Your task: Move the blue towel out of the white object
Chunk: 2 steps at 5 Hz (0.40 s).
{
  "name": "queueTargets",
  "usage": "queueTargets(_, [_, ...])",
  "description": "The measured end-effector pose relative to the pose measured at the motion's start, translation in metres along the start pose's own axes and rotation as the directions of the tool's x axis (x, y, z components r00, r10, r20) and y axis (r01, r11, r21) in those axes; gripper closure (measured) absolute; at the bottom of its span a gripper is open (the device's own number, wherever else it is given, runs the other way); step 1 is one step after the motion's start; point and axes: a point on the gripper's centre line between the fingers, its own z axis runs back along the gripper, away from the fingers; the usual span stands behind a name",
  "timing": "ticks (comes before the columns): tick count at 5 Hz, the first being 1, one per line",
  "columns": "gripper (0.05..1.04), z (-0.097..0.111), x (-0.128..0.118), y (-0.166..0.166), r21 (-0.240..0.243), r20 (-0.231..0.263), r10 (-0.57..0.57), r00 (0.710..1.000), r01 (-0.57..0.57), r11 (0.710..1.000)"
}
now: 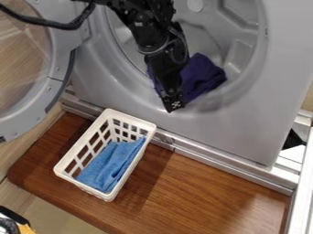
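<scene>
My black arm (147, 32) is sporting blocky joints, a thick black cable (49, 23) and a white-patterned square (176, 104) on my pincer (172, 108).

Soft light, faint shadows, perhaps glare

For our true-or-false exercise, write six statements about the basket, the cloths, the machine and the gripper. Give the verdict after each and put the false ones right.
1. The blue towel lies inside the white basket. True.
2. The gripper hangs over the basket. False: it is at the round opening of the grey machine.
3. The machine's round door stands open. True.
4. The dark purple cloth lies beside the blue towel. False: it is at the machine's opening.
5. The basket stands on a brown wooden surface. True.
6. The basket is tipped onto its side. False: it stands upright.
</scene>
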Motion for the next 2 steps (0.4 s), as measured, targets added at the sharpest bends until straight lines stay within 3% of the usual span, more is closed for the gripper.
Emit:
queueTargets(1, [0.083,-0.006,-0.005,-0.005,-0.02,-0.021,0.006,1.0,-0.006,1.0])
queueTargets(2, [0.083,-0.008,-0.036,-0.005,-0.021,-0.083,0.07,0.994,-0.071,0.997])
